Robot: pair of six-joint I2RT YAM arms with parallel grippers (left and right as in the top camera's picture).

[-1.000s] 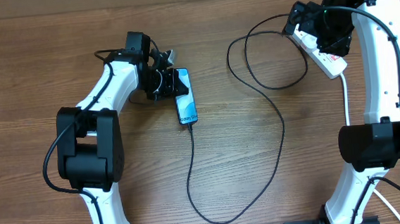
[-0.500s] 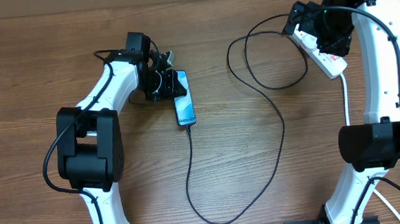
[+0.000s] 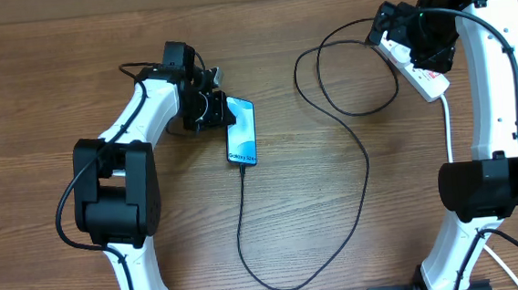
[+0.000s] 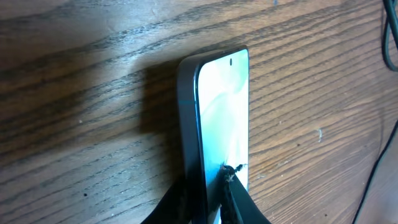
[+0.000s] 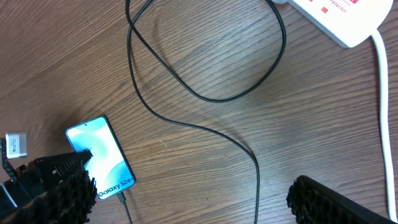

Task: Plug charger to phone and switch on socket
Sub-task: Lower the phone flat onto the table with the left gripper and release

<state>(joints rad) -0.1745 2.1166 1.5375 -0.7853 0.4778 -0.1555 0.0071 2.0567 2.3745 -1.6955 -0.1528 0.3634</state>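
The phone (image 3: 242, 131) is held tilted on the wooden table with its teal screen lit; it also shows in the right wrist view (image 5: 99, 155). My left gripper (image 3: 217, 109) is shut on the phone's upper left edge, and the left wrist view shows the jaws (image 4: 211, 199) pinching the phone (image 4: 221, 106). The black charger cable (image 3: 367, 169) runs from the phone's bottom end, where its connector tip (image 5: 121, 198) sits, in a long loop to the white socket strip (image 3: 421, 72). My right gripper (image 3: 420, 35) hovers over the strip, jaws (image 5: 193, 199) wide open and empty.
The cable makes a closed loop (image 5: 205, 93) left of the strip (image 5: 339, 15). A thick white lead (image 3: 448, 132) runs from the strip down along the right arm toward the front edge. Both arm bases stand at the front.
The left gripper has turned and tilted the phone flatter and moved it a little down; the cable below it shifted with it. The right arm has not moved.
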